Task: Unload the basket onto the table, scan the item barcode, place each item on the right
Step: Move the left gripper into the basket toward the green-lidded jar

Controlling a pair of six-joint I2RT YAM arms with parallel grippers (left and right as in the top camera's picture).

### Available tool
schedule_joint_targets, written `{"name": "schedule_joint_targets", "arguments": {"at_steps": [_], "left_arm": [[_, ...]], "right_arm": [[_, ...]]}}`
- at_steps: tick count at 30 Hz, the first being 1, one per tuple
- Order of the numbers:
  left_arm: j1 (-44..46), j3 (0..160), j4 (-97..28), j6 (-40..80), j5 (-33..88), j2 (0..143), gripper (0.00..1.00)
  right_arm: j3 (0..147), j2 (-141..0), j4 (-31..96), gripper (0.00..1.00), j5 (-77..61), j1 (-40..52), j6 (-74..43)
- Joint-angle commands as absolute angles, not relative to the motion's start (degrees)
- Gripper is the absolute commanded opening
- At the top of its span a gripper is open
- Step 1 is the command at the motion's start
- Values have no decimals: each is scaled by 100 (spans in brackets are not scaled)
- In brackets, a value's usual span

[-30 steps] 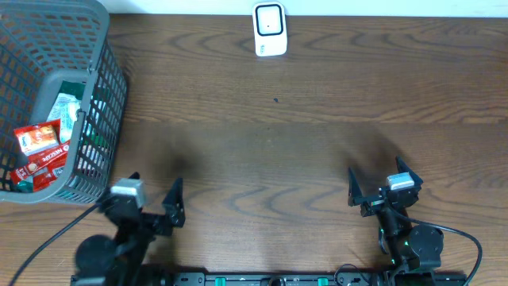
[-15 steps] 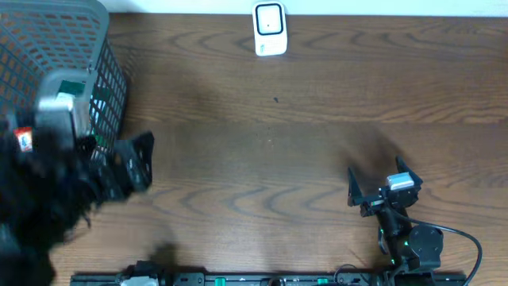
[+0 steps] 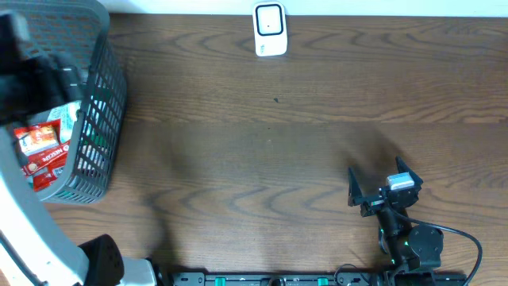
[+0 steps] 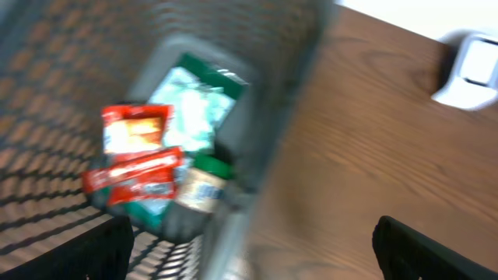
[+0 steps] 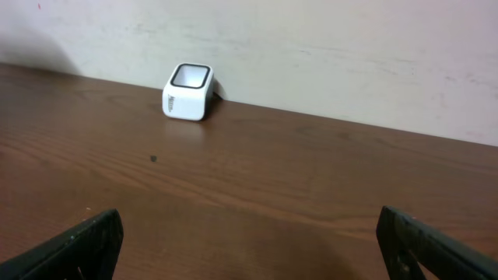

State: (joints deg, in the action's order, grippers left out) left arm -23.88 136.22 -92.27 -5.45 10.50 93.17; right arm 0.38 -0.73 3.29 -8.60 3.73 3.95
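1. The table (image 3: 278,135) is dark brown wood with a wavy grain and one small dark speck (image 3: 275,100) on it
2. A pale, slightly scuffed wall (image 5: 311,47) rises right behind the table's far edge
3. The white barcode scanner (image 3: 270,30) stands at that far edge, just in front of the wall, well apart from both arms
4. A grey mesh basket (image 3: 103,119) sits at the table's left end
5. It holds the items: red packets (image 3: 40,143), a green-and-white pouch (image 4: 194,101) and a small jar with a green lid (image 4: 204,183)
6. The left gripper (image 4: 249,233) hangs above the basket, its fingers spread wide with nothing between them; the overhead view shows it only as a dark blur
7. The right gripper (image 3: 379,181) sits low near the table's front right, jaws wide apart and holding nothing, facing the scanner
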Motion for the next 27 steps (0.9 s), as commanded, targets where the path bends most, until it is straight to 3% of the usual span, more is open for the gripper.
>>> {"name": "schedule_joint_targets", "arguments": {"at_steps": [1, 9, 27], "left_arm": [[-3280, 13780, -9568, -766, 978, 9452, 98], [-3776, 12562, -9470, -642, 972, 9657, 98], [-3688, 8654, -6628, -703, 1131, 9657, 99]], "right_arm": [[32, -54, 349, 99, -910, 375, 325], [32, -54, 349, 99, -910, 375, 325], [32, -54, 349, 99, -910, 373, 325]]}}
